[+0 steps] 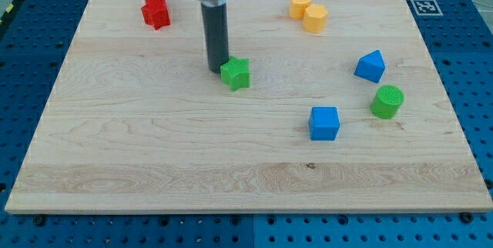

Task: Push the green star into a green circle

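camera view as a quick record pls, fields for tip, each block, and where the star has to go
tip: my tip at the green star's left edge, seemingly touching
green star: board centre, slightly left
green circle: view's right, apart from the star
blue blocks: pointed one above the circle; cube to its lower left
red blocks: pair at top left
yellow blocks: pair at top, right of centre
star's path: rightward and slightly down
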You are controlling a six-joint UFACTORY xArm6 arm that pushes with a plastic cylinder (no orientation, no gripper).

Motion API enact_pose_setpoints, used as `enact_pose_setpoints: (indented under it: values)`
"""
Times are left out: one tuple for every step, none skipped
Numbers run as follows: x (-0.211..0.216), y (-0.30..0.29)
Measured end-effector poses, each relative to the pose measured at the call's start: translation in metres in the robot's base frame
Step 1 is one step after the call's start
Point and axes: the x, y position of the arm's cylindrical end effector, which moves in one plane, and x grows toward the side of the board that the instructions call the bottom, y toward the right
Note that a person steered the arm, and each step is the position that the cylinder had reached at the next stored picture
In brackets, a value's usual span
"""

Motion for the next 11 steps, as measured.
enact_pose_setpoints:
  values:
    - [0.023, -0.001]
    - [0.035, 0.011]
    - [0.026, 0.051]
    - [0.021, 0.051]
    - [-0.008, 0.040]
    - [-0.004, 0.065]
    - [-0.017, 0.068]
    - [-0.040, 0.054]
    - [-0.028, 0.098]
    - [-0.007, 0.122]
    - [0.004, 0.141]
